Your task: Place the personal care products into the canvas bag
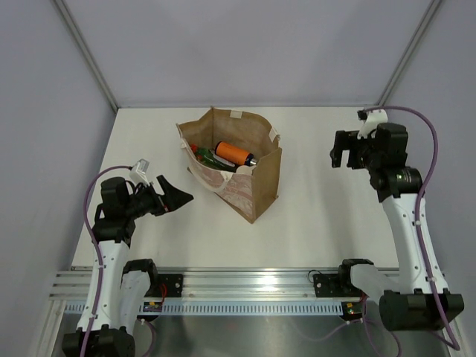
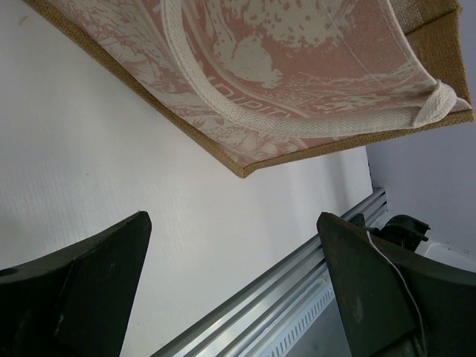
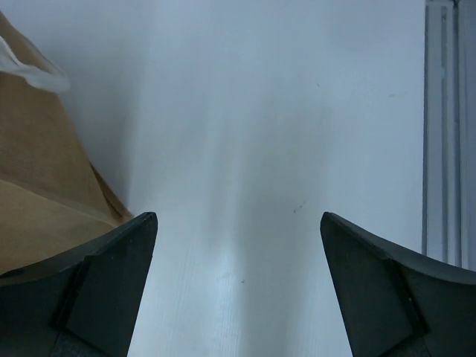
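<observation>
The canvas bag stands upright mid-table; its patterned side fills the top of the left wrist view and its brown wall shows at the left of the right wrist view. Inside it lie the orange bottle and the green red-capped bottle. The pale bottles and the silver tube are hidden. My left gripper is open and empty, left of the bag; it also shows in its own view. My right gripper is open and empty, right of the bag; it also shows in its own view.
The white table is ringed by grey walls. An aluminium rail runs along the near edge and also shows in the left wrist view.
</observation>
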You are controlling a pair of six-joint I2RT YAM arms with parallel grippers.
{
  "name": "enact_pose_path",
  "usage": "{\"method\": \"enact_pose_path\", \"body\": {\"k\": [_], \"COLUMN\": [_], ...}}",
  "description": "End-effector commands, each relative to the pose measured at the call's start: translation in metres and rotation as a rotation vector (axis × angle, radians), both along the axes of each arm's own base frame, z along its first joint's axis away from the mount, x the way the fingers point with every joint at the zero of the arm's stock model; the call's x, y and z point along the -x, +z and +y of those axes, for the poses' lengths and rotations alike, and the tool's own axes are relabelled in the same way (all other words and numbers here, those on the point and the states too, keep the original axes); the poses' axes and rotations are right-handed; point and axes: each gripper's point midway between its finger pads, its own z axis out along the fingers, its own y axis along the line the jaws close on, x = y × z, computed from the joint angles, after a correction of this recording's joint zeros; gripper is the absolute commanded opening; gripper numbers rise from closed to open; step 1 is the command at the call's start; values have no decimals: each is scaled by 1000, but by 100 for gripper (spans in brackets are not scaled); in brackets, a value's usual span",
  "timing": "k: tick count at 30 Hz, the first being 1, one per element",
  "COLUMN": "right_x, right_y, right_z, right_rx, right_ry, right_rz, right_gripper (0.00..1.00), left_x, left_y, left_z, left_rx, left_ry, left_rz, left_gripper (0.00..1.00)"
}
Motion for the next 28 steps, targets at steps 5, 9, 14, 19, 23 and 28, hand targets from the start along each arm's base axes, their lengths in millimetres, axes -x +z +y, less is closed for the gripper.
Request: {"method": "enact_pose_path", "body": {"k": [5, 9, 14, 19, 23, 28], "right_x": [36, 50, 58, 61, 60, 56], "right_y": [-19, -27, -36, -40, -39, -30], "right_z": [-44, -61, -69, -67, -67, -63], "right_rx": [15, 52, 72, 57, 98, 89], "right_ry": [-303, -398, -408, -389, -361, -334], "right_rz": [-122, -116, -101, -83, -82, -133], "right_gripper": [99, 100, 99, 99, 100, 100], "left_x": [1, 2, 3, 3, 3, 3], "left_y": [13, 13, 15, 15, 15, 14], "left_z": [-5, -5, -6, -7, -7, -4], "left_rx": [6, 3, -2, -3, -5, -18], "left_ry": [-30, -29, -29, -34, -33, -20], "left_rz": [-71, -77, -85, -85, -86, -79], "left_gripper": [99, 99, 99, 99, 99, 99]}}
